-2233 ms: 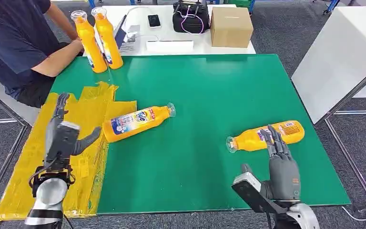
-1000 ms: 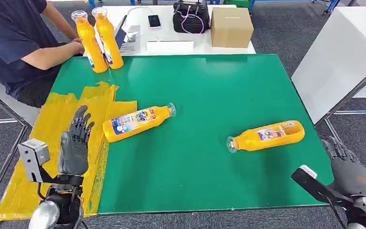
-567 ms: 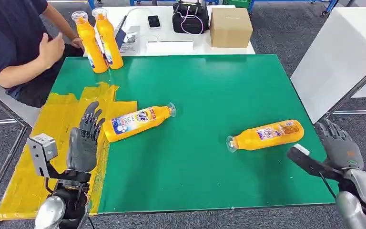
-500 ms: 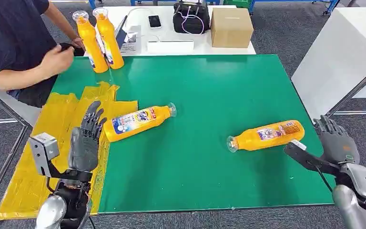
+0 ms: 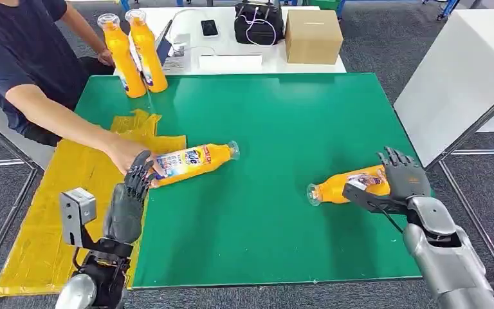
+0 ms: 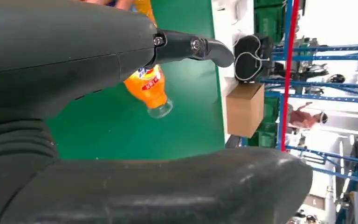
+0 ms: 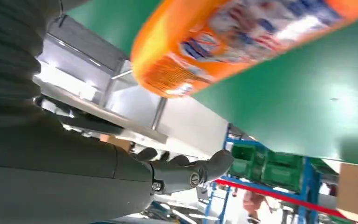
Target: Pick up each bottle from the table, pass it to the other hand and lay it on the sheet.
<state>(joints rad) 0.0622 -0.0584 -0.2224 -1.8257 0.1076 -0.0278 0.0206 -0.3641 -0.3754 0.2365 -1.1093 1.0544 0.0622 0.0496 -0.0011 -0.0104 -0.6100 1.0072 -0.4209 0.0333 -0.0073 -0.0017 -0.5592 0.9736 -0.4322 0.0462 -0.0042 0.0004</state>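
Note:
One orange bottle (image 5: 196, 159) lies on the green table (image 5: 276, 109) beside the yellow sheet (image 5: 71, 187), cap toward the right. A person's hand (image 5: 127, 154) rests at its base end. My left hand (image 5: 127, 203) stands just in front of that base, fingers straight and apart, holding nothing; its wrist view shows the bottle's neck (image 6: 151, 88) beyond the fingers. A second orange bottle (image 5: 344, 187) lies at the right. My right hand (image 5: 404, 175) hovers with spread fingers over its base end, and that bottle (image 7: 242, 42) looms close in the right wrist view.
Two more orange bottles (image 5: 133, 55) stand upright at the table's far left corner, next to the seated person. A cardboard box (image 5: 311, 35), a black bag (image 5: 257, 22) and a phone (image 5: 210, 28) sit on the white table behind. Another white table (image 5: 463, 71) stands to the right.
The person's arm has reached in to the left bottle's base. My right hand swung in from beyond the table's edge to the right bottle. My left hand moved to the right and a little back.

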